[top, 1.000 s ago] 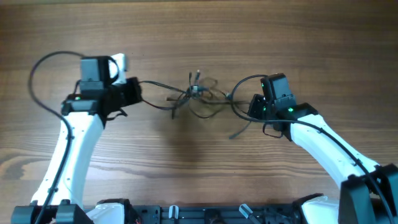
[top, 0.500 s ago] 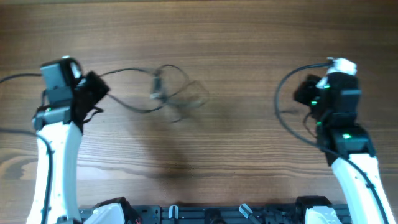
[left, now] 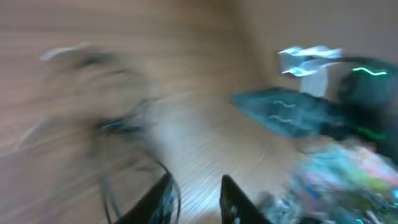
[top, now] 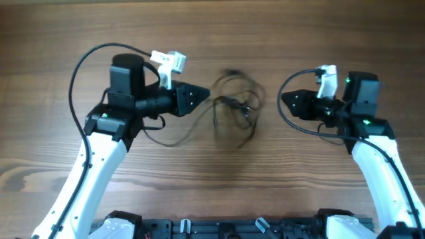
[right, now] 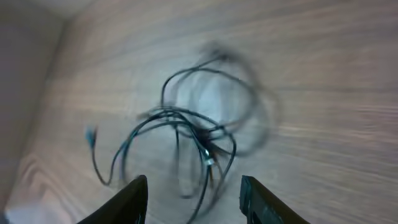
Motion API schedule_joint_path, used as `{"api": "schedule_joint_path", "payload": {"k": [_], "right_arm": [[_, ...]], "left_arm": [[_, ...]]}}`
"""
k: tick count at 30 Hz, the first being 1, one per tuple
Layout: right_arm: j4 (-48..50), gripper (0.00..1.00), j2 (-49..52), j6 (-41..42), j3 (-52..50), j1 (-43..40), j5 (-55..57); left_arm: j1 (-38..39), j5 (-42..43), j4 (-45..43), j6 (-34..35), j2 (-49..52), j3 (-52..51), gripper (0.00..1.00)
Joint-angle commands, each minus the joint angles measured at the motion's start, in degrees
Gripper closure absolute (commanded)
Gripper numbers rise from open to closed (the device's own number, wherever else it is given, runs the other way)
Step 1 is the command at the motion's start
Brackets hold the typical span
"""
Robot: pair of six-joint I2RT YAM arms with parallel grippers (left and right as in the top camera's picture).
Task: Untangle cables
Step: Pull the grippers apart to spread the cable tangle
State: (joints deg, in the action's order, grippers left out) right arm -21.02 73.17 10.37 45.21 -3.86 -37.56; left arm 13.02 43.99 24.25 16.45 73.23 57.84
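Wooden bench (top: 212,40) carries the thin black tangled cables (top: 236,109) at centre, long axis 12-to-6. Left hand (top: 204,95), nearer, has them at 3 o'clock; I cannot tell its grip. Right hand (top: 285,100) stands apart, empty.

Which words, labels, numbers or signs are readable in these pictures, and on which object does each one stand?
None: no readable text in any view.
The thin black tangled cables and the brown wooden table show no lettering.
The left wrist view is too blurred to read anything.
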Motion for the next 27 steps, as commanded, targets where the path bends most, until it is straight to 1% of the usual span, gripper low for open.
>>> {"api": "schedule_joint_path", "payload": {"k": [1, 2, 3, 6, 8, 11, 15, 17, 18, 19, 21, 22, 23, 24, 25, 26, 27], "right_arm": [[-0.1, 0.48, 3.2, -1.4, 1.2, 3.1, -3.4], [-0.3, 0.45, 3.5, -1.4, 1.2, 3.7, -3.0], [-1.0, 0.43, 4.0, -1.4, 1.2, 4.5, -1.1], [-1.7, 0.39, 5.7, -1.2, 1.2, 7.0, 2.3], [-0.9, 0.39, 7.4, -1.4, 1.2, 8.9, 2.3], [4.1, 0.39, 11.8, -1.4, 1.2, 11.3, 10.0], [13.1, 0.46, 18.1, -1.2, 1.2, 11.7, 10.2], [17.3, 0.50, 21.7, 1.2, 1.2, 11.7, 10.1], [18.9, 0.59, 23.4, 3.0, 1.2, 11.7, 9.5], [20.2, 0.64, 24.4, 3.7, 1.2, 11.7, 7.6], [21.0, 0.71, 25.5, 4.3, 1.2, 11.7, 6.0], [20.9, 0.72, 25.8, 4.8, 1.2, 11.7, 6.0], [21.0, 0.73, 25.9, 4.8, 1.2, 11.7, 6.0], [21.1, 0.76, 25.9, 4.8, 1.2, 11.7, 6.1], [21.2, 0.78, 25.9, 4.9, 1.2, 11.7, 6.1], [21.0, 0.78, 25.9, 4.9, 1.2, 11.7, 6.0], [20.5, 0.84, 25.9, 4.9, 1.2, 11.7, 6.1]], "left_arm": [[0.2, -34.4, 7.6, 3.1, 0.6, 0.3, 0.61], [0.2, -35.5, 8.5, 3.5, 0.9, 0.3, 0.55], [0.2, -34.3, 8.9, 3.6, 1.1, 0.3, 0.51], [0.3, -27.5, 8.4, 3.5, 2.9, 0.2, 0.40], [0.4, -25.6, 8.4, 3.5, 6.2, 0.2, 0.39], [0.4, -20.3, 7.7, 3.5, 12.9, 0.2, 0.38], [0.7, -16.8, 5.9, 3.5, 19.5, 0.2, 0.36], [2.5, -16.8, 4.3, 3.5, 22.6, 0.2, 0.34], [3.7, -16.9, 2.8, 3.3, 24.0, 0.2, 0.33], [4.6, -17.5, 1.9, 3.3, 24.7, 0.2, 0.32], [7.1, -23.1, 0.8, 3.3, 26.8, 0.2, 0.32], [8.0, -24.9, 0.8, 3.3, 27.7, 0.2, 0.32], [9.2, -25.6, 0.7, 3.3, 28.8, 0.2, 0.32], [9.9, -25.6, 0.6, 3.3, 29.4, 0.2, 0.33], [10.6, -25.6, 0.3, 3.3, 29.9, 0.2, 0.33], [11.1, -25.7, -0.1, 3.3, 30.6, 0.2, 0.33], [11.4, -25.7, -0.4, 3.3, 31.3, 0.2, 0.34]]}}
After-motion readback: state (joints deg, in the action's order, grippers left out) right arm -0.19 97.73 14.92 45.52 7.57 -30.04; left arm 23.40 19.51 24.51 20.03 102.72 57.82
